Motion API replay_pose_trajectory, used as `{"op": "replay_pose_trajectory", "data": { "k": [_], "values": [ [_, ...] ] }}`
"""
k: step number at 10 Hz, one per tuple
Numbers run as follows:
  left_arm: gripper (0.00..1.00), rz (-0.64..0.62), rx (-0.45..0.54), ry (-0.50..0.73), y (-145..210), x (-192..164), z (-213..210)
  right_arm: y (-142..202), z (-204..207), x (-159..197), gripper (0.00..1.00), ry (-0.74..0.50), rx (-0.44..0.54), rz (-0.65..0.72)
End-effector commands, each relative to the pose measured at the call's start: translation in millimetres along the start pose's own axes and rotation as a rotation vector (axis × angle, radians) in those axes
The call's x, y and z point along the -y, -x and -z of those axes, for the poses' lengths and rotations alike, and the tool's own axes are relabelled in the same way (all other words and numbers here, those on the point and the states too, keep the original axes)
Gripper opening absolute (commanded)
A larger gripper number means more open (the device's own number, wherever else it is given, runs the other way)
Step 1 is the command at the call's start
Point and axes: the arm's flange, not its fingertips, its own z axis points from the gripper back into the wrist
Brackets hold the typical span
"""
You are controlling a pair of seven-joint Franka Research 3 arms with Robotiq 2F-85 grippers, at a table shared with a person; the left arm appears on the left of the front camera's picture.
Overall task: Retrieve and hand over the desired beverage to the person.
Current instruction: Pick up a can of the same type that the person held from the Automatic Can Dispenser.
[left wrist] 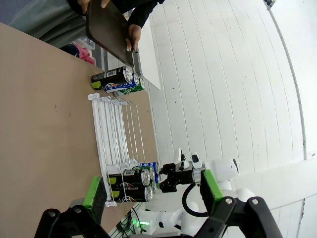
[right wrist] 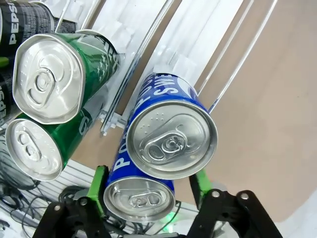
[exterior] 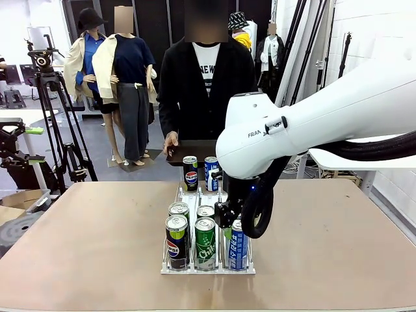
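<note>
Inspected across the table [exterior: 78, 247]. Found a white wire rack [exterior: 170, 268] at mid-table, with cans standing in three lanes. Noted at its near end a black cola can [exterior: 176, 242], a green can [exterior: 205, 243] and a front blue can [exterior: 238, 247], with more cans just behind the first two. Noted a far black can [exterior: 190, 173] and a far blue can [exterior: 212, 173] upright at the rack's far end (inside it or just beyond, cannot tell).

Found the right gripper [exterior: 229, 222] low over the right-hand lane, close against the front blue can. Checked from its own wrist camera: green pads [right wrist: 99, 181] straddling a blue can between the pads [right wrist: 138, 199], with a second blue can [right wrist: 171, 147] just beside it. Jaws mostly open about that can, one pad against its wall, a sliver of table showing at the other. No clamp made.

Found the left gripper [left wrist: 152, 178] well apart from the rack, jaws released wide, nothing between them.

Located the person [exterior: 205, 84] at the far side, holding a dark tray [exterior: 195, 151] just behind the far cans, one hand [exterior: 170, 142] on its edge.
</note>
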Motion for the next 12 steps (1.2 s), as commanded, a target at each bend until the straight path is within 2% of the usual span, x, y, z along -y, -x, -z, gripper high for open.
{"op": "replay_pose_trajectory", "data": {
  "k": [1, 5, 6, 7, 12],
  "values": [
    [1.0, -0.001, 0.0, 0.0, 0.1, 1.3, -0.6, -6.4, 2.5, -1.9, 0.6, 0.016, -0.012, 0.006],
    [1.0, -0.001, 0.0, 0.0, 0.1, 1.3, -0.6, -5.3, 3.8, 1.6, 0.16, -0.016, -0.022, 0.017],
    [1.0, -0.001, 0.0, 0.0, 0.1, 1.3, -0.6, -3.2, 3.6, 3.5, 0.11, -0.031, -0.019, 0.041],
    [1.0, -0.001, 0.0, 0.0, 0.1, 1.3, -0.6, -0.8, 0.8, 0.7, 0.11, -0.004, -0.004, 0.003],
    [1.0, -0.001, 0.0, 0.0, 0.1, 1.3, -0.6, -0.8, 0.8, 0.7, 0.11, -0.004, -0.004, 0.003]
  ]
}}
